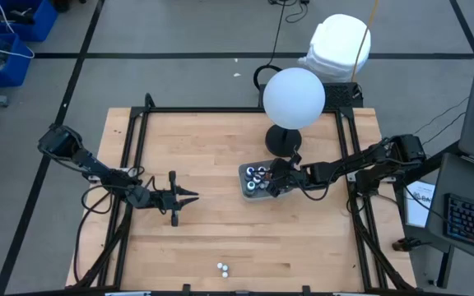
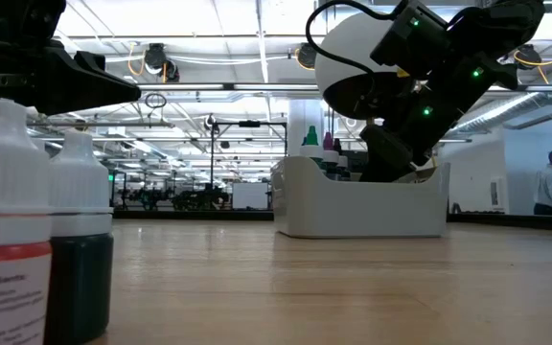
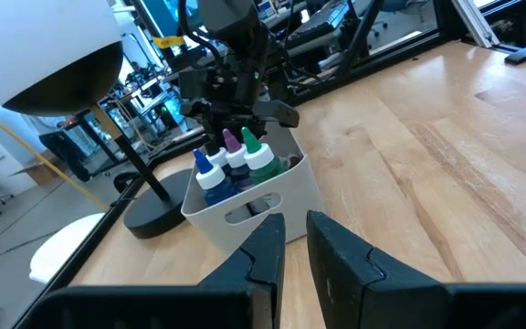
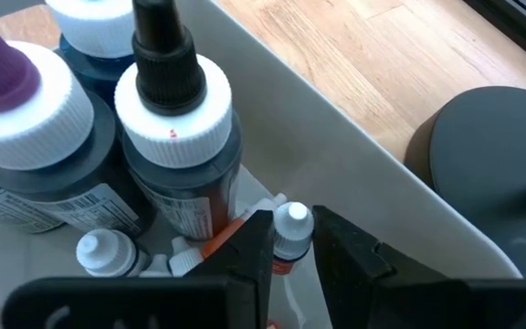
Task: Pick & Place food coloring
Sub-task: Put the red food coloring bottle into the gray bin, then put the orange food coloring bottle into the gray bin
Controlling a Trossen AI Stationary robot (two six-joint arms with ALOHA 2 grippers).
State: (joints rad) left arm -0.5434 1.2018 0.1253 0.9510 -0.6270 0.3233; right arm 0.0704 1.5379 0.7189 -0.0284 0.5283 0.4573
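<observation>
A pale tray (image 1: 246, 188) right of the table's middle holds the food coloring. It contains tall bottles (image 4: 176, 119) with white collars and blue, purple and green tips (image 3: 231, 155), with little white-capped ones (image 4: 103, 249) at their feet. My right gripper (image 1: 276, 177) reaches into the tray, part open around one little bottle (image 4: 292, 228). My left gripper (image 1: 192, 196) hovers over bare wood left of the tray. Its fingers (image 3: 268, 247) stand a narrow gap apart with nothing between them. Three more little bottles (image 1: 221, 267) stand upright at the near edge. My right gripper has the little bottle's white cap (image 4: 292, 217) between its two fingertips; the cap fills the gap. The fingers slant down into the tray from the table's right side. The bottle's red-labelled body (image 4: 283, 265) sits low among the other bottles, partly hidden by the fingers.
A lamp with a white globe (image 1: 294, 97) stands on a round black base (image 1: 281, 140) just behind the tray, close to my right arm. In the low view two of the near-edge bottles (image 2: 27, 230) loom at the left. A black frame (image 1: 220, 111) rims the table.
</observation>
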